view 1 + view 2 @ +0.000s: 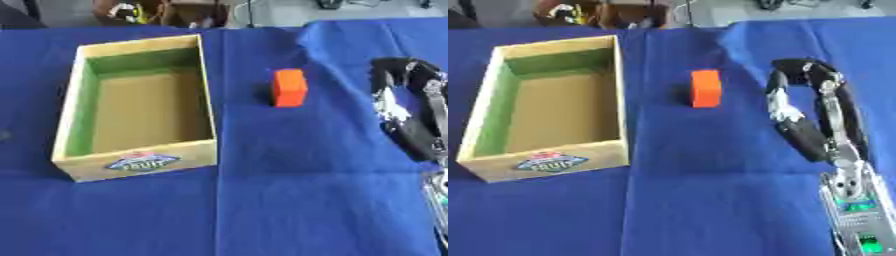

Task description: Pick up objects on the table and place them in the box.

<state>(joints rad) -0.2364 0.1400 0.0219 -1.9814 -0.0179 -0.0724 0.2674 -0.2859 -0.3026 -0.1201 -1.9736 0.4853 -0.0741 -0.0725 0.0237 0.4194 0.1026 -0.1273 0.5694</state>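
While the wooden box (136, 105) sits empty on the left of the blue-covered table (289, 200), the only thing left to grab looks like the orange block (289, 88), standing on the cloth just right of the box and a bit toward the far side. So I'd say we're at the reach step, nothing picked up yet. The right hand (802, 100) is over on the right, near the block but apart from it, fingers curved round into a hook shape with nothing between them. Next move, I reckon: slide that hand left to the block, get fingers and thumb either side, then lift it clear of the box wall and drop it in. The left hand isn't showing at all. There's a blue and red label (142, 162) on the box's near wall, which I can't read properly.
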